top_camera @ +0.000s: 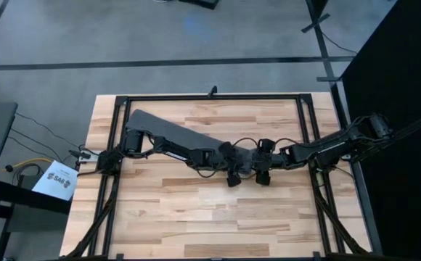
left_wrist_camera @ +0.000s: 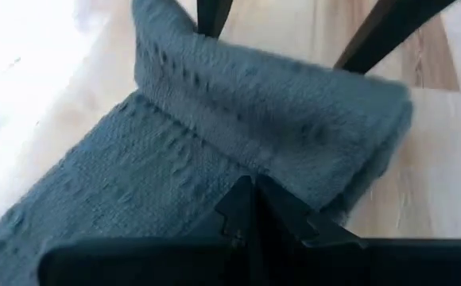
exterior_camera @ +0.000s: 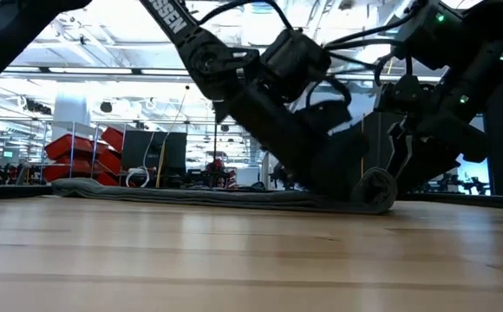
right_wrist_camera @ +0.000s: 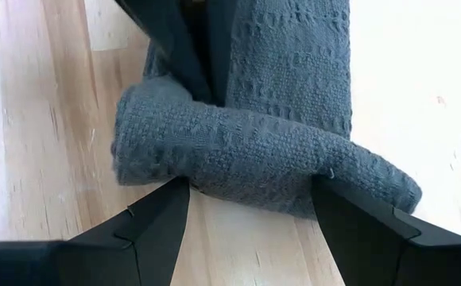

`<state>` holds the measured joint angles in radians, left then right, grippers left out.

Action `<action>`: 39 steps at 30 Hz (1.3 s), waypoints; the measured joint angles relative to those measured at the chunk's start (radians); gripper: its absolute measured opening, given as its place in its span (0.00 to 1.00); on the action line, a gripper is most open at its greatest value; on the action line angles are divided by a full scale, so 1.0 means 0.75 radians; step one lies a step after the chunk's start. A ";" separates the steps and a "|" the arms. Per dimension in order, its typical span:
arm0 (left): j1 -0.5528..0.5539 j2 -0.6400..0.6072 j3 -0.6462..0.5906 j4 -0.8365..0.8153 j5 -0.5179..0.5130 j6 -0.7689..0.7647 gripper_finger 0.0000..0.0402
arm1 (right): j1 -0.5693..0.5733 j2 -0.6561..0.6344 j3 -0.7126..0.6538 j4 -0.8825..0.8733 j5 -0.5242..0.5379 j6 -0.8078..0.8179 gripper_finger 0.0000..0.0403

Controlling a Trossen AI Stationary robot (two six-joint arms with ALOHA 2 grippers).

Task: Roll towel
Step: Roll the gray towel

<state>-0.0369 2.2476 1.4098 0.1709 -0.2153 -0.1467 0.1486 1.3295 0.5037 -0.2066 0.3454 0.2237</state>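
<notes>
- Towel (top_camera: 168, 130) lay as a long, narrow dark grey strip running diagonally across the wooden table (top_camera: 196, 210), from the far left corner toward the middle.
- I saw that its end nearest the table's middle was curled into a small roll (exterior_camera: 375, 189); the rest of the strip lay flat on the wood behind it.
- I had both arms meeting at that rolled end, the left arm stretched along the strip, the right reaching in from the right side of the table.
- Left gripper (left_wrist_camera: 250, 202): I noted its fingertips met in a point on the flat cloth just behind the roll, so I logged its fingers as together, pressing on the towel rather than holding it.
- Right gripper (right_wrist_camera: 250, 206): I saw its two fingers (right_wrist_camera: 155, 226) spread wide, one at each end of the roll's near edge, tips down against the wood and touching the cloth; the roll sat just past them, not pinched.
- From the low view the roll stood against the grippers' dark fingers, and the flat part of the towel trailed off along the tabletop.
- A sheet of paper (top_camera: 56, 180) lay off the table's left edge.
</notes>
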 joint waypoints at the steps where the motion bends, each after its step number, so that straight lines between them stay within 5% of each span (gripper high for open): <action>1: -0.002 0.011 0.003 0.012 0.001 -0.015 0.01 | 0.000 0.000 0.000 0.004 0.001 0.000 0.63; 39: -0.053 -0.006 0.000 -0.009 -0.023 -0.127 0.01 | -0.038 0.148 -0.005 0.393 -0.048 -0.344 0.63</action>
<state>-0.0769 2.2433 1.4101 0.1644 -0.2324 -0.2417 0.1204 1.4404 0.5003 0.0883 0.3096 -0.0340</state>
